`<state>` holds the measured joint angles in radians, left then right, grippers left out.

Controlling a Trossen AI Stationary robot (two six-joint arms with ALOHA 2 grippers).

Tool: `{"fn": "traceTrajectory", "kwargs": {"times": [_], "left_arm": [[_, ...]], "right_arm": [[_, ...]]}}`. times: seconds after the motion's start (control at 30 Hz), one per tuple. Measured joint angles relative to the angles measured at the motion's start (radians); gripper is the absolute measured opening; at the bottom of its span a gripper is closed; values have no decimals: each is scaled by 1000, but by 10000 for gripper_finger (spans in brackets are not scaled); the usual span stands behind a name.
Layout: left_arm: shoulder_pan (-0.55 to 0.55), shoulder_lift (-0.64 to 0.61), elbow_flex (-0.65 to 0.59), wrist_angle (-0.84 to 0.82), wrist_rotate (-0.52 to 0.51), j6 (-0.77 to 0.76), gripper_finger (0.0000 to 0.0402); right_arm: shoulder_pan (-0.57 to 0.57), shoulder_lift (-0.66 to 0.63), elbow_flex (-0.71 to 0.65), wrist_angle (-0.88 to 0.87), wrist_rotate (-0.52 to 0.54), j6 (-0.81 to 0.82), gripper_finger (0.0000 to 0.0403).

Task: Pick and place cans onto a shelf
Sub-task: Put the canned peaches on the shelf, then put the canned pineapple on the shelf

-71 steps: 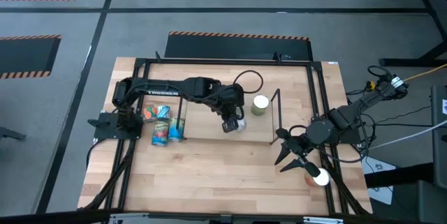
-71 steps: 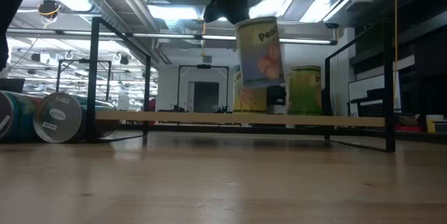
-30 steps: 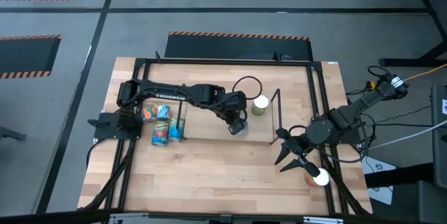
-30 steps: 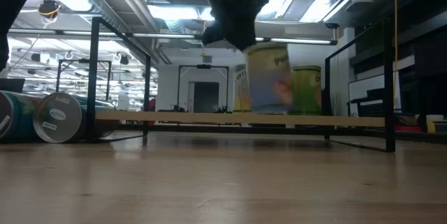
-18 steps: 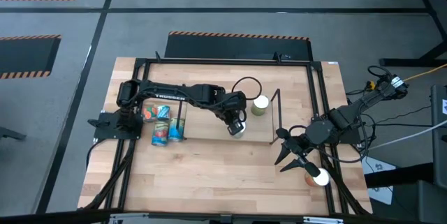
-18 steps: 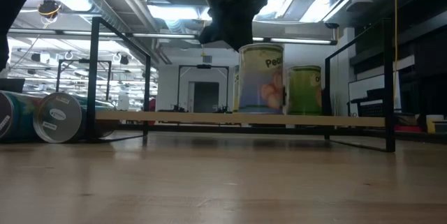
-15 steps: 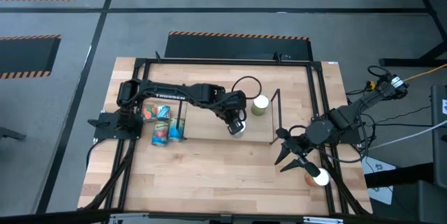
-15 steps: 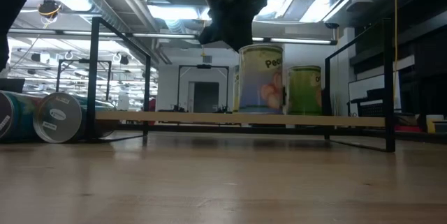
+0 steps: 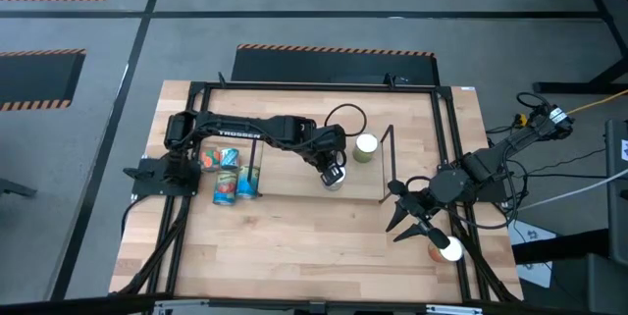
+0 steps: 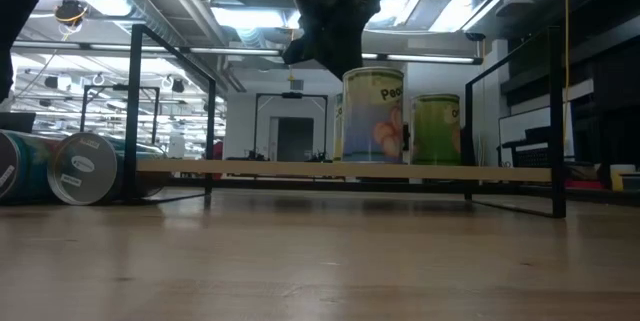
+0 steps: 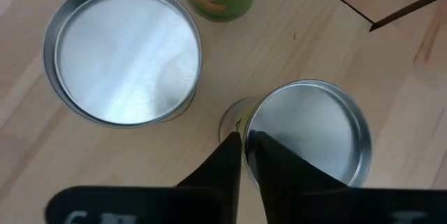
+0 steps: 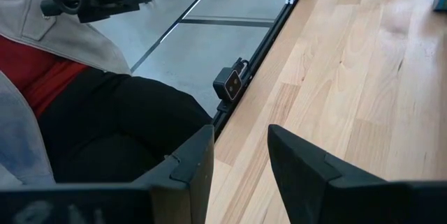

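Observation:
A peach-labelled can (image 10: 374,116) stands upright on the shelf's board (image 10: 250,167), beside a green can (image 10: 437,129). My left gripper (image 9: 334,172) comes down on the peach can's silver top (image 11: 307,133) and is opening at its rim. A third silver-topped can (image 11: 122,51) stands close by. Several cans (image 9: 228,180) lie on their sides at the table's left. My right gripper (image 9: 407,219) waits open by the table's right edge, with nothing between its fingers (image 12: 307,161). A white-topped can (image 9: 447,248) stands just near of it. My left gripper has the peach can's top rim (image 11: 243,128) between its two fingers, one outside the wall and one over the lid. The fingers slant down from above, from the table's left. The can is upright with its bottom on the shelf board.
A black frame (image 9: 446,138) runs round the table's edges. The shelf's upright wire end (image 9: 385,163) stands right of the green can. A seated person in grey and red (image 12: 70,77) shows beyond the table's near edge. Bare wood (image 9: 294,246) lies near of the shelf.
The peach can, still swaying a second ago, has settled upright on the shelf board beside the green can and stands still. My left gripper stays over its top.

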<state>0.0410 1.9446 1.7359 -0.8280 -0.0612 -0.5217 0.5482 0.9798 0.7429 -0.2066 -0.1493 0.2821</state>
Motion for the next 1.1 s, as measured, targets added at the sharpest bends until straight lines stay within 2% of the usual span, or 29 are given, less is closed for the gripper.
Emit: {"fn": "traceTrajectory", "kwargs": {"times": [0.3,0.43,0.7,0.83,1.0,1.1], "left_arm": [[4,0,3,-4,25,-1,89],[16,-2,29,-9,78,0,90],[22,-51,57,-10,57,34,91],[18,-108,56,-31,36,70,88],[-26,-200,57,-86,-77,143,87],[-71,-241,56,-108,-173,165,87]], "right_arm": [[0,0,0,0,0,0,141],[0,0,0,0,0,0,141],[0,0,0,0,0,3,141],[0,-5,1,1,-26,64,141],[7,-42,2,-19,-117,94,141],[25,-72,2,-65,-122,167,141]]}}
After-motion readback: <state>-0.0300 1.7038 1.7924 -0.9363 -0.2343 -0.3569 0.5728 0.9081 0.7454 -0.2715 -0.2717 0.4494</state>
